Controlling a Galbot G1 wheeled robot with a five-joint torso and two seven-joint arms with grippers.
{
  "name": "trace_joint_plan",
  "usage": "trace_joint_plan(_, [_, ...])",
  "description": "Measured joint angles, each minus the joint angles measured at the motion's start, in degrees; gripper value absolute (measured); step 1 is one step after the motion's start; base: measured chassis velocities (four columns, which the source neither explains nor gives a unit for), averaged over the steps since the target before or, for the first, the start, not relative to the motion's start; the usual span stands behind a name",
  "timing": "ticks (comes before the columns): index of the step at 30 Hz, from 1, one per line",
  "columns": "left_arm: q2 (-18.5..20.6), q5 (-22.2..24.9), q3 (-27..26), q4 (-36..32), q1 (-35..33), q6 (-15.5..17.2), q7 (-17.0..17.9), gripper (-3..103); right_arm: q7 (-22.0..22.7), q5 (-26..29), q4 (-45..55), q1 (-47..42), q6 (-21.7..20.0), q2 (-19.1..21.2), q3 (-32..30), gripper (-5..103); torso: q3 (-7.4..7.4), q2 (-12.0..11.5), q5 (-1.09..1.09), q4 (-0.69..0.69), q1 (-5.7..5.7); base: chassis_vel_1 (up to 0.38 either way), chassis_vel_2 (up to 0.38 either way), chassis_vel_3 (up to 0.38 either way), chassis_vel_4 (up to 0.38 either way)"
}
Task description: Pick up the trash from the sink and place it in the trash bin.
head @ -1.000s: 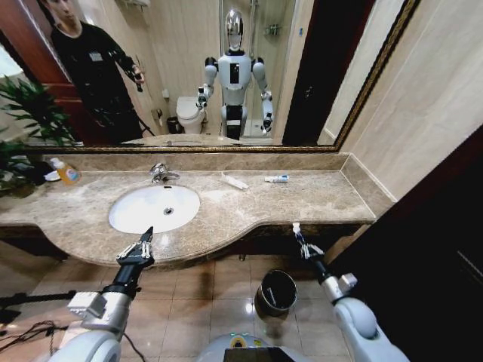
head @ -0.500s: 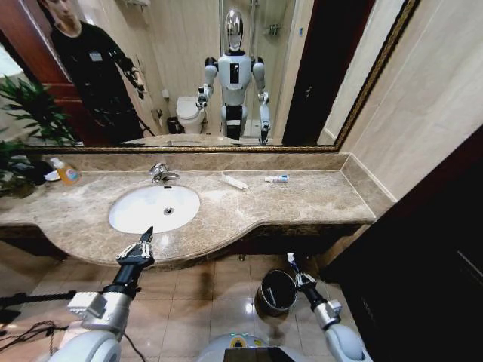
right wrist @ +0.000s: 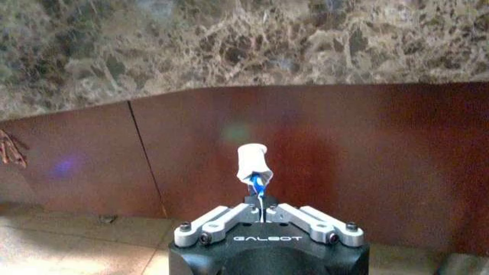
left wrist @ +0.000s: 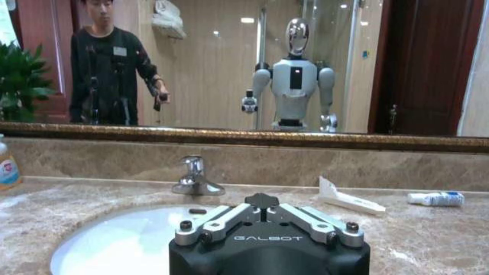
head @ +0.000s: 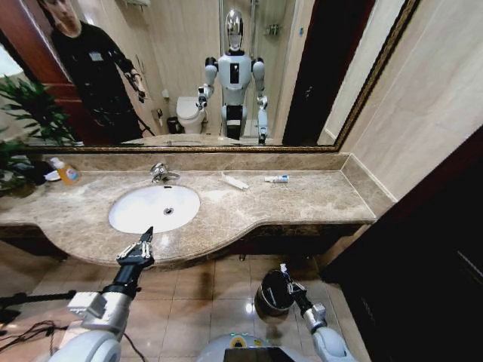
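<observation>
The right end effector (right wrist: 262, 207) pinches a blue-white tube (right wrist: 253, 167) upright, facing the brown cabinet panel (right wrist: 321, 154).

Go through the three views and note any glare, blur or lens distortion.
Head view: wide-angle bending curves the mirror frame and countertop; a floor glare spot beside the trash bin. Left wrist view: ceiling lights glint in the mirror; the left pincer is sharp and the tubes behind slightly soft. Right wrist view: soft overall, faint flare patches on the brown panel, the held tube clearest.
</observation>
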State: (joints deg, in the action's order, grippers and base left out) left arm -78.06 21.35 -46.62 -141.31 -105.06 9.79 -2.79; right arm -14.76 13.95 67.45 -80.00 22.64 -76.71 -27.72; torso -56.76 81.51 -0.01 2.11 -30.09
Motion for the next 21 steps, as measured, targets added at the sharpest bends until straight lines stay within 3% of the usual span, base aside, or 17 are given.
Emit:
trace_joint_plan(4, [0.0, 0.0, 0.0, 0.0, 0.0, 0.0, 0.0, 0, 1.0, -0.3, -0.8, 0.2, 0.5, -0.3, 0.0, 0, 0.0, 0.0, 0.0, 0.0, 0.0, 0.0, 0.0, 0.0, 0.0])
trace_joint_plan(6, [0.0, 0.0, 0.0, 0.0, 0.0, 0.0, 0.0, 0, 1.2, -0.4, -0.9, 0.1, 0.8, -0.3, -0.1, 5, 0.0, 0.0, 0.0, 0.0, 0.0, 0.0, 0.0, 0.0, 0.0])
trace_joint_plan(9, [0.0, 0.0, 0.0, 0.0, 0.0, 0.0, 0.0, 0, 1.8, -0.4, -1.0, -0.1, 1.5, -0.2, 0.0, 21, 0.0, 0.0, 0.0, 0.0, 0.0, 0.0, 0.0, 0.0, 0.0])
trace_joint_plan(15, [0.0, 0.0, 0.0, 0.0, 0.0, 0.0, 0.0, 0, 2.6, -1.1, -0.9, -0.3, 2.0, -0.5, 0.0, 37, 0.0, 0.0, 0.01, 0.0, 0.0, 0.0, 0.0, 0.0, 0.0])
trace_joint_plan(18, [0.0, 0.0, 0.0, 0.0, 0.0, 0.0, 0.0, 0, 3.1, -1.8, -0.5, -0.5, 2.1, -0.8, 0.0, 53, 0.0, 0.0, 0.01, 0.0, 0.0, 0.0, 0.0, 0.0, 0.0])
trace_joint_plan(20, [0.0, 0.0, 0.0, 0.0, 0.0, 0.0, 0.0, 0, 3.2, -2.0, -0.3, -0.6, 2.1, -0.8, 0.1, 53, 0.0, 0.0, 0.0, 0.0, 0.0, 0.0, 0.0, 0.0, 0.0])
trace_joint_plan(21, [0.0, 0.0, 0.0, 0.0, 0.0, 0.0, 0.0, 0, 3.5, -2.2, -0.1, -0.7, 2.1, -0.9, 0.1, 65, 0.0, 0.0, 0.01, 0.0, 0.0, 0.0, 0.0, 0.0, 0.0])
